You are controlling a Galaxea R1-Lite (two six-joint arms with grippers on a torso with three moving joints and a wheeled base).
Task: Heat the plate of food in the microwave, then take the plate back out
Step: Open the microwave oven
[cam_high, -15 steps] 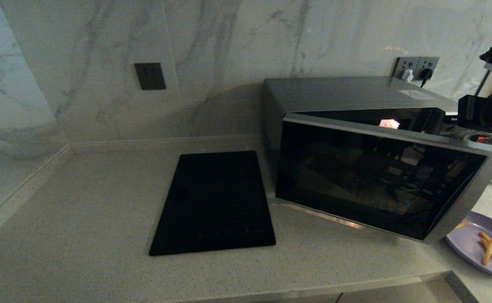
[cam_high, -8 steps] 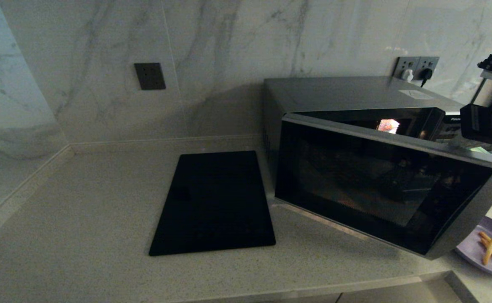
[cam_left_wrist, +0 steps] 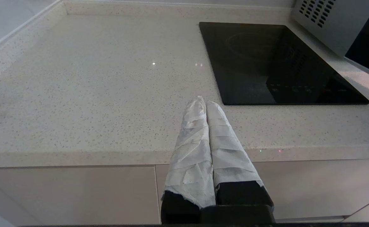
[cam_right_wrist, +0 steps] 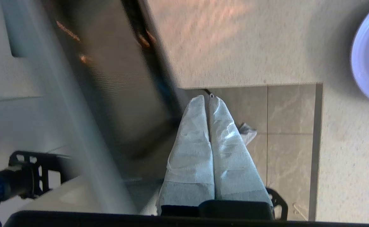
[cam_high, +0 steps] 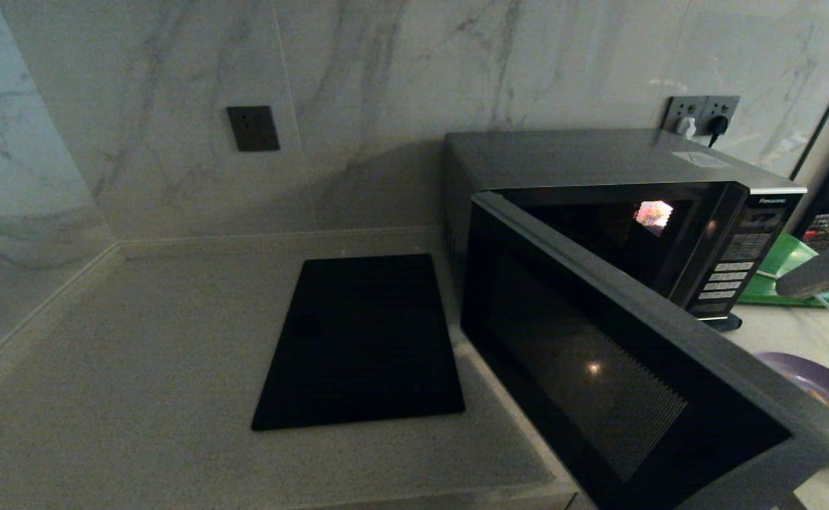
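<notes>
Right gripper (cam_right_wrist: 208, 99) clenched, empty, just beside swung-out microwave door (cam_high: 620, 368) edge. Plate of food (cam_high: 822, 386) on counter (cam_high: 138, 368) at 4 o'clock (half hidden behind door). Left gripper (cam_left_wrist: 203, 102) clenched, parked at counter front. Microwave (cam_high: 584, 159) at 2 o'clock, beside cooktop (cam_high: 361, 340).

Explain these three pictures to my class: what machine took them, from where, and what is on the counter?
A two-armed robot took them. One camera sits on its head, looking down at a stone counter. There stand a microwave with its door swung open, a black cooktop and a purple plate of fries. The other two cameras sit on the wrists. The left gripper waits near the counter's edge; the right gripper is beside the door. Both have cloth-wrapped jaws, shut and holding nothing.
</notes>
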